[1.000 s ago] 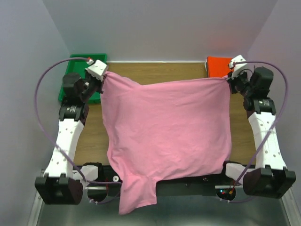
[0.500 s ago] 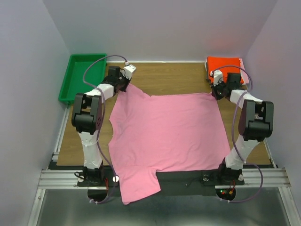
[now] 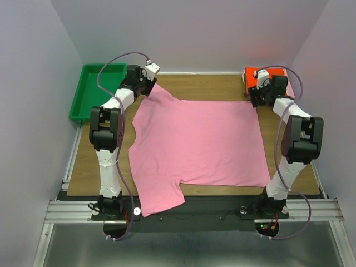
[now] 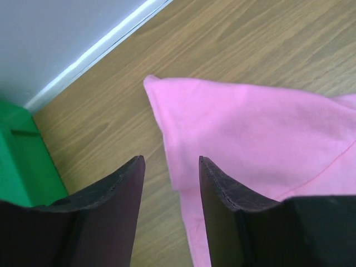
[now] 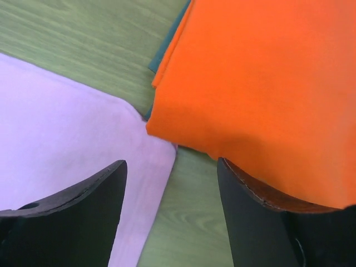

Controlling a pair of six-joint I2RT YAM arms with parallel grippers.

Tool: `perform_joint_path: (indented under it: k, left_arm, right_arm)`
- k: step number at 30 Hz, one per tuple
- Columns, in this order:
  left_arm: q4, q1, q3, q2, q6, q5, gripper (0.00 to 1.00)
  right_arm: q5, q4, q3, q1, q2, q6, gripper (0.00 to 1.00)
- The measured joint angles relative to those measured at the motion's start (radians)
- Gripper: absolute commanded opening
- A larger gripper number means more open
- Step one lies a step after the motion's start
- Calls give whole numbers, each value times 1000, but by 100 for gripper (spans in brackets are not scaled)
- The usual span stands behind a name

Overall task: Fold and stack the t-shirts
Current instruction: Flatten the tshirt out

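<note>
A large pink t-shirt [image 3: 194, 144] lies spread flat on the wooden table [image 3: 211, 89], one sleeve hanging over the near edge. My left gripper [image 3: 144, 84] hovers open at its far left corner; in the left wrist view the pink t-shirt [image 4: 250, 133] has its edge lying loose between the left gripper's [image 4: 169, 161] parted jaws. My right gripper [image 3: 254, 100] is open at the far right corner. In the right wrist view the right gripper [image 5: 171, 164] straddles the edge of the pink t-shirt [image 5: 67, 128], next to a folded orange-red t-shirt [image 5: 261, 83].
A green tray [image 3: 97, 92] stands at the far left corner, its wall [image 4: 22, 161] close to my left fingers. The orange-red t-shirt [image 3: 255, 74] lies at the far right corner, with a dark garment edge [image 5: 166, 50] under it. The back wall is close behind.
The pink t-shirt has been lowered from stretched in the air to flat on the table. Both grippers have opened and let go of its far corners.
</note>
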Motion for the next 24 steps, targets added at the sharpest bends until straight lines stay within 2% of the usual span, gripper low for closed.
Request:
perform_joint_path:
  k: [3, 8, 11, 18, 24]
  left_arm:
    - [-29, 24, -82, -81, -2, 19, 56]
    - [-114, 65, -292, -330, 11, 70, 54]
    - [-140, 66, -389, -449, 19, 114, 52]
    - [-204, 55, -631, -557, 52, 167, 50]
    - [-259, 55, -851, -616, 94, 150, 43]
  right_arm:
    - [-10, -45, -20, 0, -93, 2, 74]
    - [-58, -174, -61, 0, -345, -14, 73]
    - [-84, -234, -91, 0, -418, -31, 73]
    - [-103, -466, -285, 0, -440, -84, 68]
    - [-95, -575, -464, 0, -492, -143, 64]
